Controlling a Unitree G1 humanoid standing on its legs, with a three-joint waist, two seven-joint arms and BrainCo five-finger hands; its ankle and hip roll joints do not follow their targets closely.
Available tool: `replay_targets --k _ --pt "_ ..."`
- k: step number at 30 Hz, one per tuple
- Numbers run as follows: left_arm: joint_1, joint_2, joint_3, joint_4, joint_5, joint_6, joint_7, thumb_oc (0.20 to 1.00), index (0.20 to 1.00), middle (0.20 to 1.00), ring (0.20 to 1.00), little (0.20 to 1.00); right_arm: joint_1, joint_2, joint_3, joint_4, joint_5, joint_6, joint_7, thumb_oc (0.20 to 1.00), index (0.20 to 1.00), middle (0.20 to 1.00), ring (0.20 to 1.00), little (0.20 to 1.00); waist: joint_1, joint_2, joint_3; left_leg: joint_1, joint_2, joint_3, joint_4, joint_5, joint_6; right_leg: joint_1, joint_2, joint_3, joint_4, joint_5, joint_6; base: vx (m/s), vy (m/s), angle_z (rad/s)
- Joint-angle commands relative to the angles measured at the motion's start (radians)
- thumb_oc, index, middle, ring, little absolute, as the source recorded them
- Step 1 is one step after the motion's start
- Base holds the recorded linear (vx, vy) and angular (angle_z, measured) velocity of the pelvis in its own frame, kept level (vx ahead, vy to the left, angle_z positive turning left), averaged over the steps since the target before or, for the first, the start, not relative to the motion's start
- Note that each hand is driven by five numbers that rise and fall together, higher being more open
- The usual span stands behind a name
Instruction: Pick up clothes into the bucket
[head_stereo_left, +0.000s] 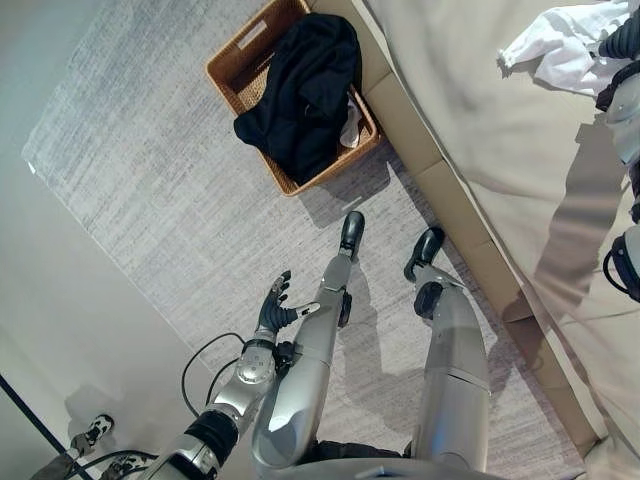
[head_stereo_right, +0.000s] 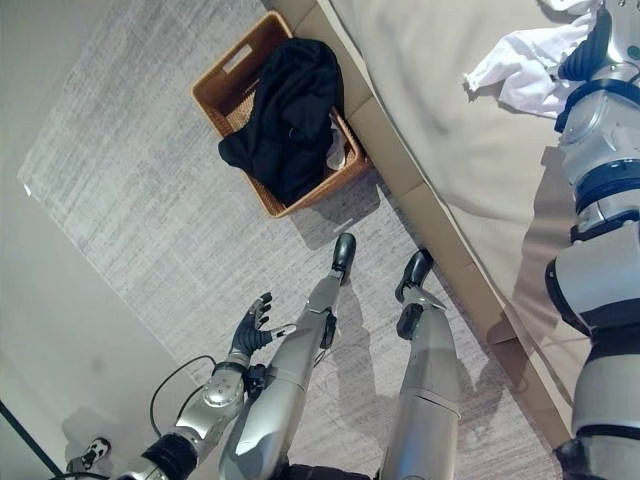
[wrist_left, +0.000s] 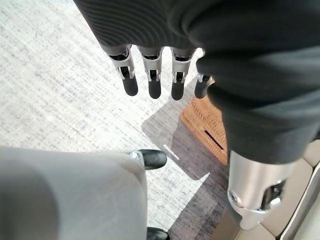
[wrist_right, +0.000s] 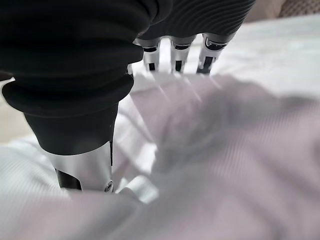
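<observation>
Black garment (head_stereo_left: 305, 90) drapes over wicker basket (head_stereo_left: 235, 75).

Two head views steeply downward, sharing basket (head_stereo_left: 240, 70); wrist views close.

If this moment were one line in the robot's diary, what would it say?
right hand: on white garment on bed, grip hidden | left hand: open, idle over rug | basket: holds black garment
</observation>
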Motion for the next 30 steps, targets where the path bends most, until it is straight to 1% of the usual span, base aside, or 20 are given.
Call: replay_targets --k 1,2,3,5,6,7,9,10,11,15,21,26,27,28,30 --pt "0.029 0.045 0.017 -0.032 -0.025 -0.017 0.000 1.000 1.000 1.000 1.000 1.000 -0.055 -0.080 0.103 -0.007 0.052 -0.027 0.075 1.000 1.000 1.000 1.000 1.000 0.021 -0.018 -0.005 0.002 0.036 -0.005 0.059 -0.090 -0.027 0.042 -0.028 0.063 0.048 -0.040 0.088 -0.01 -0.041 0.03" --pt "0.028 0.046 0.015 -0.037 -0.029 -0.010 -0.015 1.000 1.000 1.000 1.000 1.000 -0.053 -0.082 0.099 0.004 0.085 -0.028 0.120 1.000 1.000 1.000 1.000 1.000 0.026 -0.017 -0.005 -0.005 0.034 -0.007 0.059 -0.087 -0.028 0.036 -0.030 0.058 0.048 -0.042 0.087 0.00 0.000 0.00" --pt "0.027 0.046 0.015 -0.037 -0.029 -0.010 -0.015 1.000 1.000 1.000 1.000 1.000 -0.054 -0.082 0.100 0.004 0.085 -0.029 0.121 1.000 1.000 1.000 1.000 1.000 0.026 -0.017 -0.005 -0.006 0.034 -0.007 0.059 -0.087 -0.028 0.036 -0.030 0.058 0.048 -0.042 0.087 -0.01 -0.033 0.02" --pt "0.026 0.048 0.016 -0.035 -0.032 -0.001 -0.037 1.000 1.000 1.000 1.000 1.000 -0.056 -0.089 0.094 0.024 0.132 -0.028 0.193 1.000 1.000 1.000 1.000 1.000 0.031 -0.015 -0.005 -0.014 0.032 -0.013 0.060 -0.083 -0.029 0.029 -0.033 0.054 0.054 -0.045 0.085 0.00 -0.017 0.02" --pt "0.027 0.047 0.014 -0.033 -0.038 0.002 -0.045 1.000 1.000 1.000 1.000 1.000 -0.063 -0.090 0.094 0.031 0.145 -0.029 0.204 1.000 1.000 1.000 1.000 1.000 0.034 -0.013 -0.005 -0.013 0.031 -0.015 0.058 -0.081 -0.029 0.027 -0.034 0.053 0.056 -0.046 0.085 -0.01 -0.037 0.04" --pt "0.026 0.046 0.013 -0.033 -0.040 0.006 -0.054 1.000 1.000 1.000 1.000 1.000 -0.064 -0.095 0.089 0.038 0.163 -0.027 0.225 0.893 0.893 0.893 0.893 0.893 0.036 -0.013 -0.005 -0.013 0.030 -0.017 0.058 -0.080 -0.029 0.027 -0.034 0.052 0.056 -0.047 0.084 -0.01 -0.022 0.06" --pt "0.027 0.043 0.015 -0.025 -0.043 0.014 -0.065 1.000 1.000 1.000 1.000 1.000 -0.059 -0.104 0.077 0.048 0.195 -0.028 0.254 0.438 0.438 0.438 0.438 0.438 0.042 -0.010 -0.005 -0.010 0.029 -0.019 0.056 -0.077 -0.029 0.027 -0.037 0.051 0.057 -0.048 0.083 -0.01 -0.016 0.05" --pt "0.027 0.045 0.015 -0.026 -0.042 0.016 -0.071 1.000 1.000 1.000 1.000 1.000 -0.058 -0.107 0.076 0.043 0.206 -0.032 0.268 0.376 0.376 0.376 0.376 0.376 0.043 -0.011 -0.005 -0.010 0.029 -0.020 0.057 -0.077 -0.029 0.026 -0.039 0.049 0.059 -0.048 0.082 -0.01 -0.014 0.04" --pt "0.025 0.043 0.017 -0.021 -0.040 0.020 -0.075 1.000 1.000 1.000 1.000 1.000 -0.053 -0.109 0.072 0.035 0.222 -0.036 0.277 0.200 0.200 0.200 0.200 0.200 0.044 -0.011 -0.005 -0.011 0.029 -0.018 0.058 -0.077 -0.029 0.026 -0.038 0.050 0.060 -0.048 0.082 -0.01 -0.013 0.04" --pt "0.022 0.044 0.021 -0.018 -0.037 0.025 -0.082 1.000 1.000 1.000 1.000 1.000 -0.048 -0.122 0.064 0.004 0.266 -0.044 0.294 0.200 0.200 0.200 0.200 0.200 0.045 -0.016 -0.005 -0.002 0.029 -0.018 0.059 -0.077 -0.029 0.030 -0.037 0.050 0.060 -0.047 0.082 0.00 0.000 0.00" --pt "0.010 0.052 0.024 0.013 -0.018 0.026 -0.081 1.000 1.000 1.000 1.000 1.000 -0.080 -0.118 0.070 -0.027 0.276 -0.052 0.241 0.200 0.200 0.200 0.200 0.200 0.041 -0.032 -0.005 0.059 0.041 -0.015 0.045 -0.077 -0.037 0.102 -0.023 0.045 0.012 -0.029 0.083 -0.02 -0.009 0.00" --pt "0.011 0.070 0.058 0.064 0.006 0.029 -0.069 1.000 1.000 1.000 1.000 1.000 -0.117 -0.085 0.105 -0.101 0.258 -0.057 0.211 0.200 0.200 0.200 0.200 0.200 0.023 -0.072 -0.005 0.149 0.062 0.001 0.035 -0.086 -0.045 0.207 0.009 0.043 -0.061 0.002 0.085 -0.03 -0.001 -0.07" --pt "0.013 0.078 0.072 0.089 0.015 0.031 -0.068 1.000 1.000 1.000 1.000 1.000 -0.127 -0.072 0.113 -0.130 0.248 -0.059 0.209 0.200 0.200 0.200 0.200 0.200 0.013 -0.092 -0.005 0.192 0.070 0.009 0.034 -0.094 -0.046 0.256 0.024 0.046 -0.090 0.015 0.087 -0.02 0.016 -0.24" --pt "0.014 0.078 0.072 0.089 0.015 0.031 -0.068 1.000 1.000 1.000 1.000 1.000 -0.126 -0.071 0.113 -0.130 0.248 -0.059 0.209 0.200 0.200 0.200 0.200 0.200 0.013 -0.091 -0.005 0.194 0.071 0.009 0.033 -0.094 -0.046 0.259 0.025 0.046 -0.092 0.016 0.087 -0.02 0.016 -0.34" --pt "0.022 0.088 0.094 0.115 0.023 0.034 -0.067 1.000 1.000 1.000 1.000 1.000 -0.139 -0.067 0.116 -0.153 0.239 -0.060 0.201 0.200 0.200 0.200 0.200 0.200 0.001 -0.114 -0.005 0.268 0.084 0.019 0.020 -0.102 -0.048 0.341 0.044 0.050 -0.145 0.032 0.092 0.00 0.014 -0.32"
